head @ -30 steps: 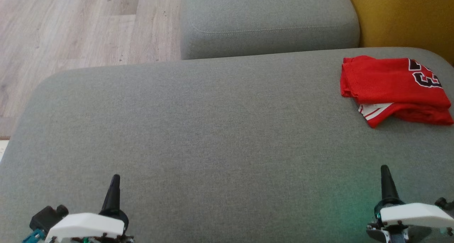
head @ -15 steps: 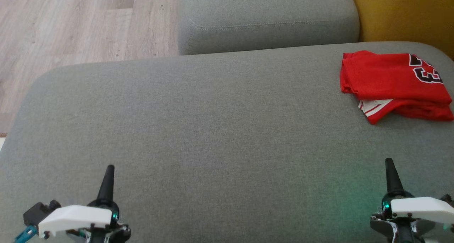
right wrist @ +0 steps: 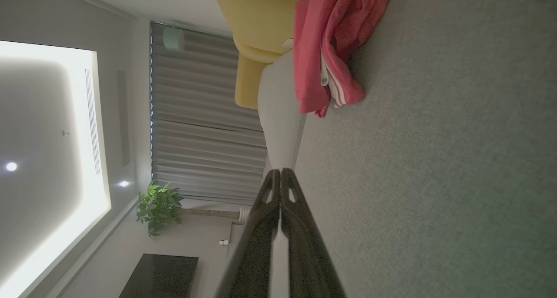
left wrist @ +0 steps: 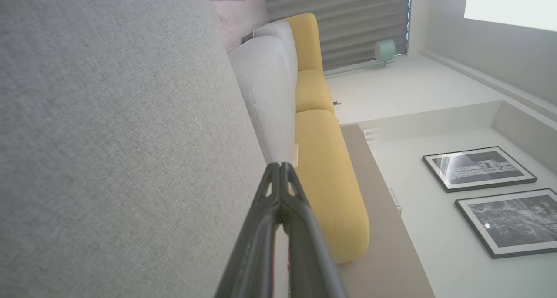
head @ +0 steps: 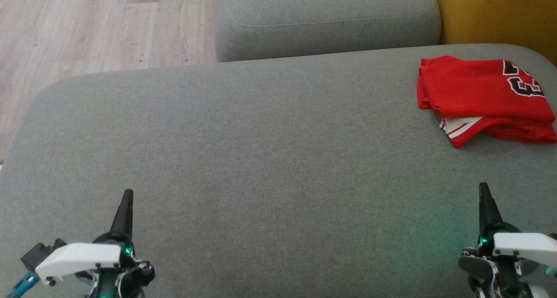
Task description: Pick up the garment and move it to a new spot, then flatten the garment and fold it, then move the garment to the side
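Observation:
The garment point(head: 483, 98), a red jersey with black and white numbers and white trim, lies folded at the far right of the grey sofa cushion point(head: 261, 150). In the right wrist view the garment point(right wrist: 322, 54) appears ahead at the top. My left gripper point(head: 126, 198) hovers above the near left of the cushion, shut and holding nothing; its tips point(left wrist: 280, 169) meet in its wrist view. My right gripper point(head: 484, 191) sits at the near right, well short of the garment, also shut and holding nothing, with tips point(right wrist: 278, 174) together.
A second grey cushion point(head: 326, 24) lies beyond the first. A yellow cushion point(head: 496, 15) stands at the far right. Wooden floor point(head: 87, 28) runs at the far left. The left wrist view shows yellow sofa seats point(left wrist: 326, 176) and framed pictures point(left wrist: 478, 169).
The head camera has tilted, so the cushion and garment sit slightly higher in the picture. Both grippers stay shut near the bottom corners.

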